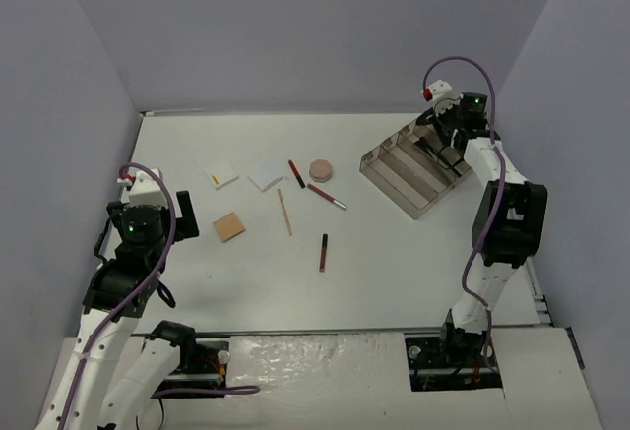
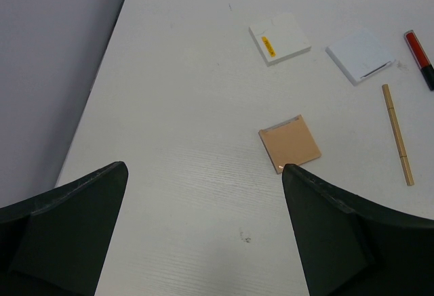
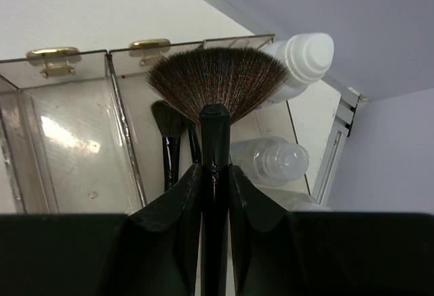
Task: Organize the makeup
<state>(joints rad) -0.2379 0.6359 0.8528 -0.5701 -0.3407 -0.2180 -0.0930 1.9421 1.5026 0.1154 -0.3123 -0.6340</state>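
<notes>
My right gripper (image 3: 215, 167) is shut on a black fan brush (image 3: 217, 86) and holds it over the smoky plastic tray (image 1: 413, 169), above the compartment with two other black brushes (image 3: 169, 133). Clear white-capped bottles (image 3: 274, 157) lie in the compartment to the right. My left gripper (image 2: 203, 174) is open and empty above the table, near the tan pad (image 2: 289, 143). On the table lie a white pad (image 1: 222, 175), a pale-blue pad (image 1: 266, 175), a wooden pencil (image 1: 284, 212), red lip gloss tubes, a dark lip gloss tube and a round pink compact (image 1: 321, 169).
Grey walls close in the table on the left, back and right. The tray stands at the back right, tilted diagonally. The table's left edge (image 2: 102, 79) runs close beside my left gripper.
</notes>
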